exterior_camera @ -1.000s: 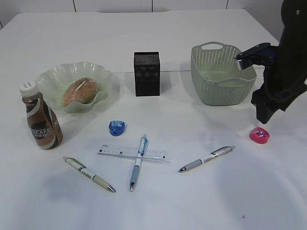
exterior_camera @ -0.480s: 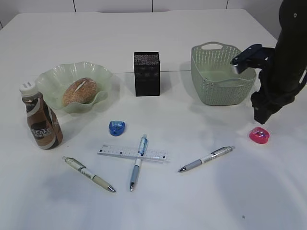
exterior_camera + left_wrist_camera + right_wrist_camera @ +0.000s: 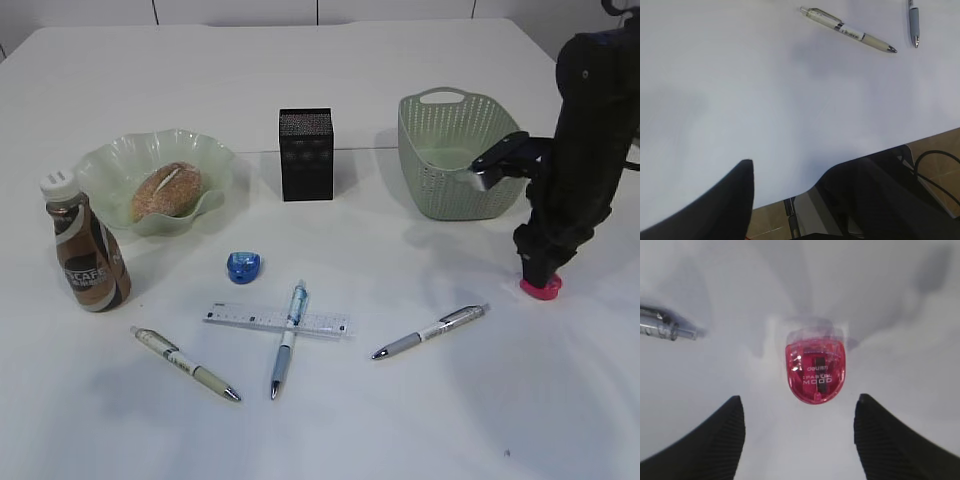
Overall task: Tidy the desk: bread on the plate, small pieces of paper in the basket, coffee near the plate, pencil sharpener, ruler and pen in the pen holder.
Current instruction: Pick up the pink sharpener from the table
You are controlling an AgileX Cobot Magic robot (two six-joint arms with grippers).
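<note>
A pink pencil sharpener (image 3: 541,289) lies on the white table at the right. My right gripper (image 3: 538,268) stands right over it, open. In the right wrist view the sharpener (image 3: 816,371) lies just ahead of the gap between the spread fingers (image 3: 715,440), untouched. A blue sharpener (image 3: 243,266), a clear ruler (image 3: 275,321) and three pens, blue (image 3: 287,338), cream (image 3: 185,363) and silver (image 3: 430,331), lie mid-table. The black pen holder (image 3: 306,153) stands behind. Bread (image 3: 165,190) lies on the green plate (image 3: 215,160), with the coffee bottle (image 3: 88,245) beside it. My left gripper (image 3: 790,185) is open and empty at the table's front edge.
A green basket (image 3: 455,155) stands just behind and left of my right arm. No paper pieces show. The silver pen's end (image 3: 665,326) lies left of the pink sharpener. The cream pen (image 3: 849,31) lies far ahead of my left gripper.
My right gripper has come down and slightly left, from above the table beside the basket to just over the pink sharpener. Nothing else has moved.
</note>
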